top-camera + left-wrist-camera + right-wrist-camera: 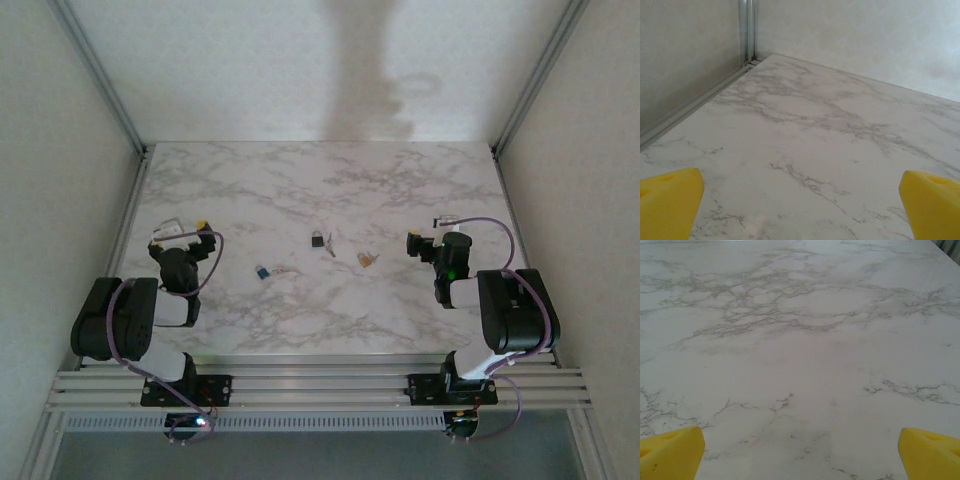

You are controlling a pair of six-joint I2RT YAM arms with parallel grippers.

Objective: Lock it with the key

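Observation:
In the top view a small dark padlock (pixel 316 240) lies near the middle of the marble table (pixel 300 180), with a small key (pixel 329 248) just right of it. My left gripper (pixel 183 230) is raised at the left, well apart from the padlock. My right gripper (pixel 430 232) rests low at the right, also apart. Both wrist views show yellow fingertips (pixel 670 200) (pixel 930 450) at the bottom corners. My left gripper (pixel 800 210) and right gripper (pixel 800 455) stand open over bare marble with nothing between the fingers.
A small blue item (pixel 262 271) with a metal piece beside it lies left of centre, and a small orange-gold item (pixel 366 260) lies right of centre. Walls and aluminium rails (pixel 130 220) close the table on three sides.

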